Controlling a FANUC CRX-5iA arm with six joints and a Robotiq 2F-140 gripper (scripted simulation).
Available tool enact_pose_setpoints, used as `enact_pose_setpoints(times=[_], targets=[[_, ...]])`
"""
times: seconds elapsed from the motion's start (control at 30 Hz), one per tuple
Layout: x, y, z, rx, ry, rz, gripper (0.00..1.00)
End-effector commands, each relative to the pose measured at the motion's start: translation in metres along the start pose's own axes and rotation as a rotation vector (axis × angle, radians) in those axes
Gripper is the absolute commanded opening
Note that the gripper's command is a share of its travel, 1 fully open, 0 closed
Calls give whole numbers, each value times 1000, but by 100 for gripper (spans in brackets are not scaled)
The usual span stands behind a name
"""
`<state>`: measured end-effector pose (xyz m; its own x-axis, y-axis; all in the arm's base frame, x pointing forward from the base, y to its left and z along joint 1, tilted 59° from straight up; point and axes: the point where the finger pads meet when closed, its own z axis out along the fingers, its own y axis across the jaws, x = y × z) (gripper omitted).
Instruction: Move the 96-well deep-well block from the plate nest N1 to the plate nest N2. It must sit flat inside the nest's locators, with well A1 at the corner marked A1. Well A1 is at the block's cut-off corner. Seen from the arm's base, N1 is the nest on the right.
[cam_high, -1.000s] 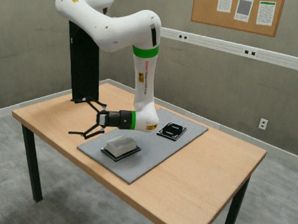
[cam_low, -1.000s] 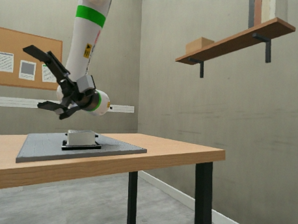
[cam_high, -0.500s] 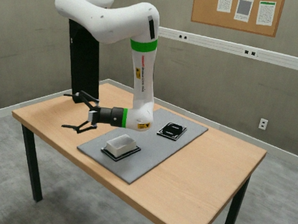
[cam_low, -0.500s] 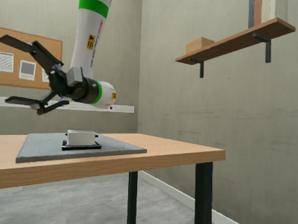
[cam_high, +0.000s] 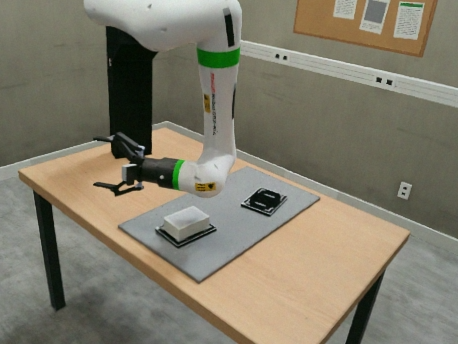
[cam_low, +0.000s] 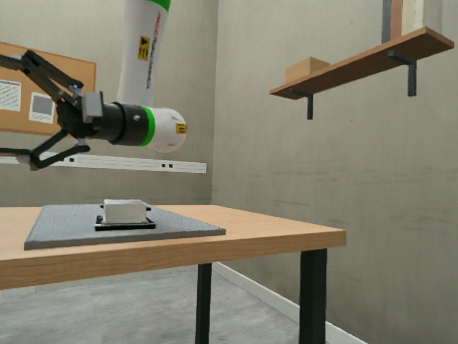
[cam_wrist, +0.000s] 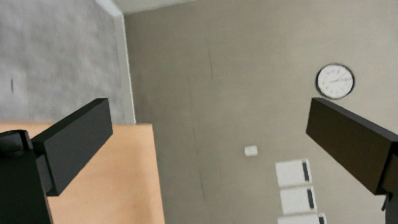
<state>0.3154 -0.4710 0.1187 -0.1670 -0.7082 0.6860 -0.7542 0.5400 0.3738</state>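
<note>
The white deep-well block (cam_high: 186, 221) sits in a black plate nest at the near left of the grey mat (cam_high: 220, 218); it also shows in the exterior view (cam_low: 124, 211). A second black nest (cam_high: 264, 201) stands empty at the far right of the mat. My gripper (cam_high: 102, 162) is wide open and empty. It points sideways, level with the table, well above it and to the left of the block. In the exterior view the gripper (cam_low: 10, 110) is at the left edge. The wrist view shows both fingers spread, with only wall and a table corner between them.
A tall black box (cam_high: 129, 90) stands at the table's back left corner, behind the gripper. A wall shelf (cam_low: 365, 57) with a small box hangs high at the right in the exterior view. A clock (cam_wrist: 335, 81) hangs on the wall in the wrist view.
</note>
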Motion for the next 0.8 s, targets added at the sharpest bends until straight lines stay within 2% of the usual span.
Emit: enact_pose_setpoints(times=[0.0, 0.03, 0.17, 0.23, 0.43, 0.6, 0.77], targets=[[-15, 3, 7, 28, -102, -38, 100], [-15, 3, 7, 28, -102, -38, 100], [-35, 3, 9, 77, -220, -78, 100], [-38, 4, 10, 79, -226, -80, 100], [-62, 1, 7, 148, -349, -129, 100], [-70, -1, 4, 175, -387, -145, 100], [-92, -6, -4, 257, -494, -186, 100]])
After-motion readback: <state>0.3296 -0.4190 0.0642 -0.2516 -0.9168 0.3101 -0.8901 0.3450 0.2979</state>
